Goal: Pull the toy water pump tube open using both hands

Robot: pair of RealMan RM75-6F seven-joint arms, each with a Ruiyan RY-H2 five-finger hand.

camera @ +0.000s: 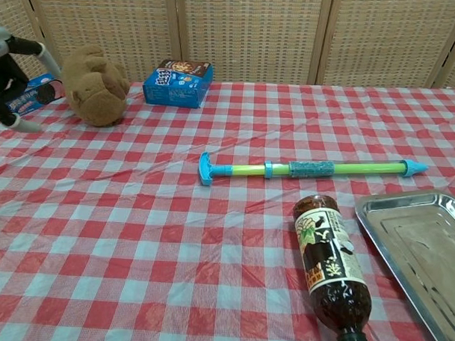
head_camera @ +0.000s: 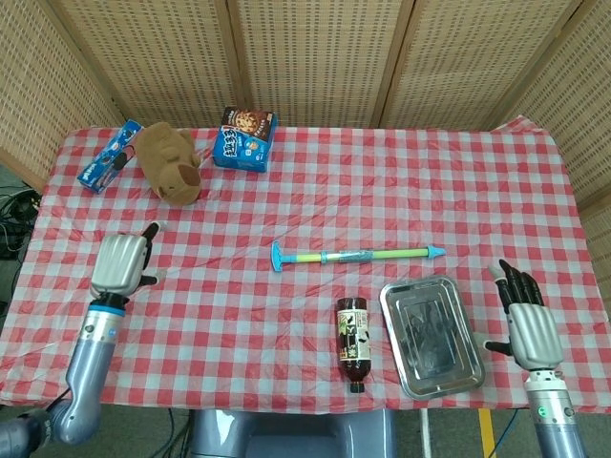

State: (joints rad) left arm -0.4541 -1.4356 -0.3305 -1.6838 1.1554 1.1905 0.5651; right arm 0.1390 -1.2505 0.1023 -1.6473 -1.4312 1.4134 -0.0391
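left hand point(head_camera: 121, 261) over the checked tablecloth point(head_camera: 286, 205) at about 9 o'clock from table centre, back of the hand up, holding nothing; how far its fingers are apart, cannot tell. chest view catches only part of it at the left edge. right hand point(head_camera: 528, 322) at 4 o'clock, over the cloth, fingers spread and straight, holding nothing

toy water pump tube point(head_camera: 355, 255) lies flat near centre, long axis running 9 to 3 o'clock, blue t-handle at the 9 o'clock end, blue tip at the 3 o'clock end, well apart from both hands

brown bottle point(head_camera: 352, 342) lies at 6 o'clock of the tube, cap toward the near edge. metal tray point(head_camera: 397, 344) just beside the bottle, on its 3 o'clock side. plush toy point(head_camera: 169, 161), blue cookie box point(head_camera: 244, 138) and blue cookie pack point(head_camera: 108, 156) at 10 to 11 o'clock, near the far edge
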